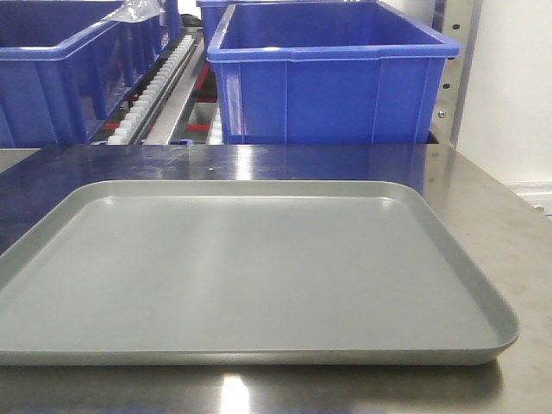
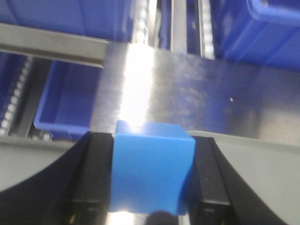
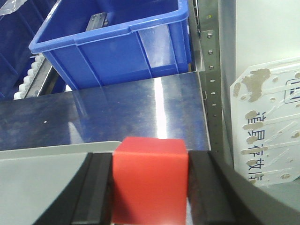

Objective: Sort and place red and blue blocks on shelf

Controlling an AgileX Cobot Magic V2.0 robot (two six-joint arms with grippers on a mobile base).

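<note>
Grey rimmed tray (image 1: 259, 276) lies on the shiny steel tabletop (image 1: 509, 224), in front of the roller-track shelf (image 1: 159, 82) that carries large blue plastic bins (image 1: 332, 86).

Left wrist view: the left gripper (image 2: 152, 187) points toward the shelf, its black jaws clamping the small matte blue cube (image 2: 152, 161) above the tray's rim.

Right wrist view: the right gripper (image 3: 150, 194) likewise pinches the small matte red cube (image 3: 150, 176) over the tray's corner.

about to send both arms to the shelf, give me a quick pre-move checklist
1. Hold on blue block in left gripper: ok, a finger on each side.
2. Hold on red block in right gripper: ok, same.
3. No block on grey tray: ok.
4. Free spot on shelf for both blocks: cannot tell, blue bins fill what shows.
5. Room between right gripper and steel upright: cannot tell.
</note>
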